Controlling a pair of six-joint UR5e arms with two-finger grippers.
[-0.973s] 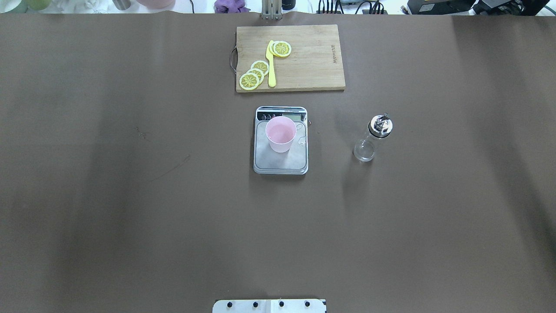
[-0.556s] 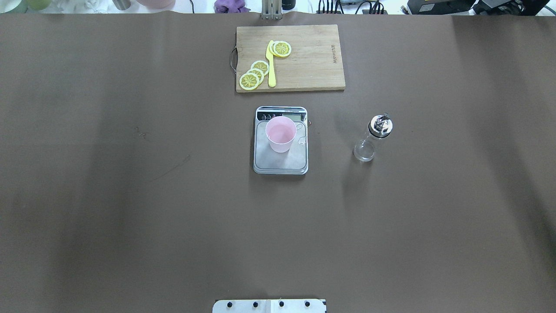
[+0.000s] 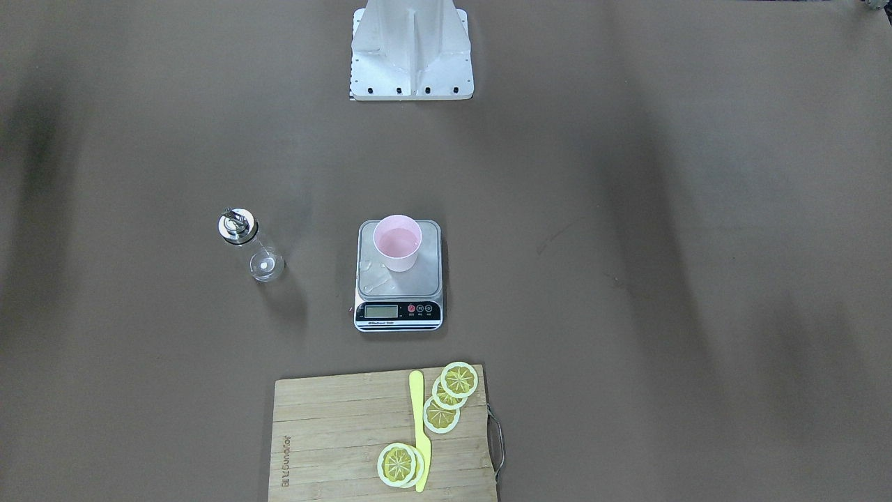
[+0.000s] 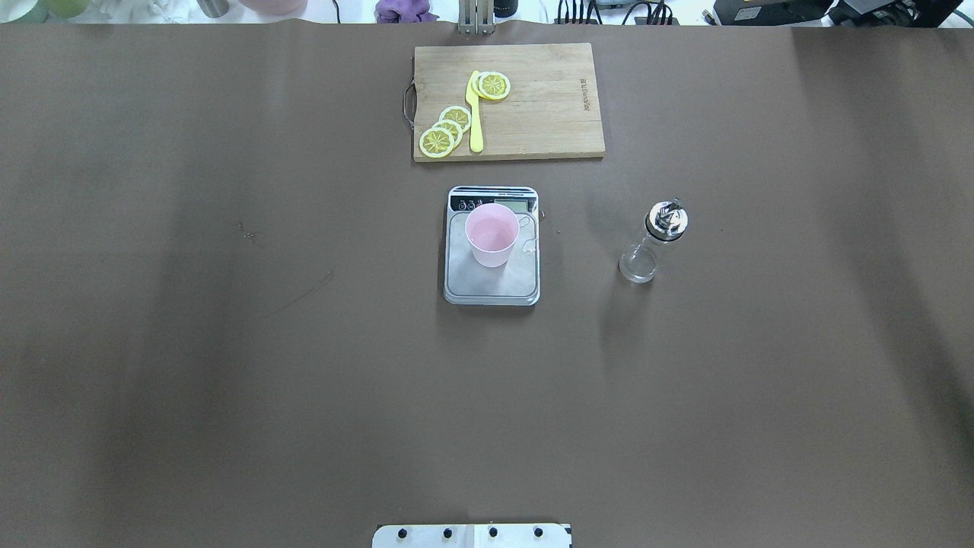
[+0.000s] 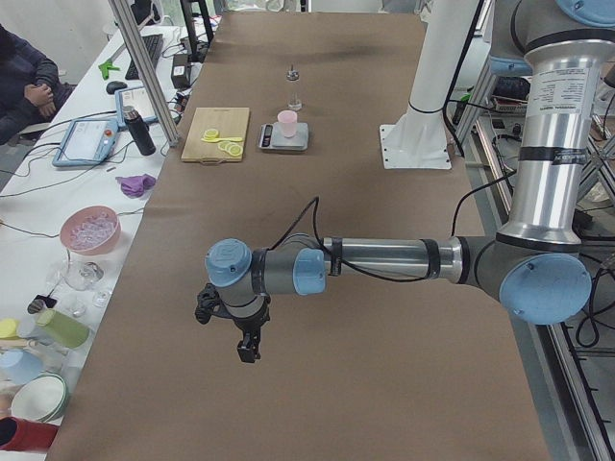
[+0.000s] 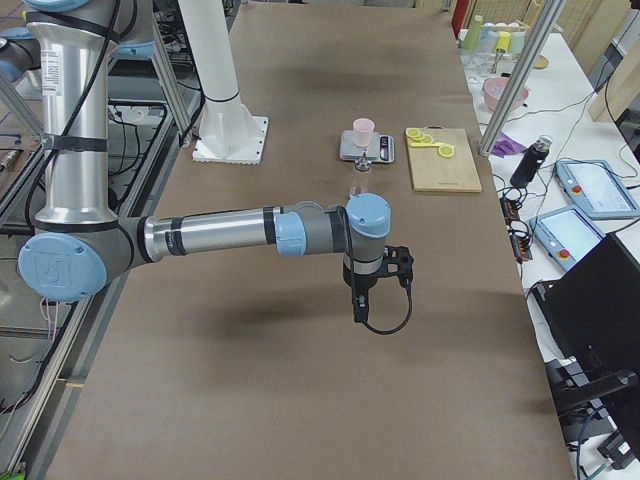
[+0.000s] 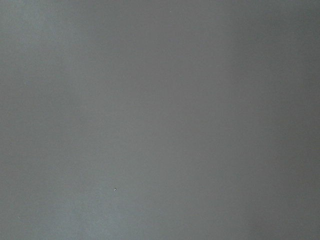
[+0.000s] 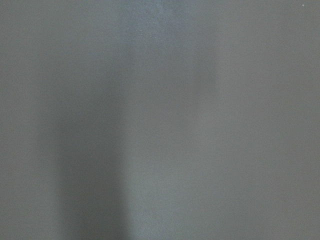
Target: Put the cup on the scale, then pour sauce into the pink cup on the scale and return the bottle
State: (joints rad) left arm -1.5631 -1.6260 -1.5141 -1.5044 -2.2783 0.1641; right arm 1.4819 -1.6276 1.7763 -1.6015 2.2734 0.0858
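In the overhead view, the cup [image 4: 492, 234] is set on the scale [image 4: 491, 285], toward 12 o'clock. The bottle [image 4: 653, 242] is placed at the scale's 3 o'clock, the cutting board [image 4: 548, 114] at 12 o'clock, bearing knife [image 4: 475, 114] and lemon slices [image 4: 437, 141].

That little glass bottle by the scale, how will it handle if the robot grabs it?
The bottle looks like smooth clear glass, so probably slippery and breakable. No liquid shows inside, so it is likely light. Narrow and upright with a metal cap, it may tip if pushed high.
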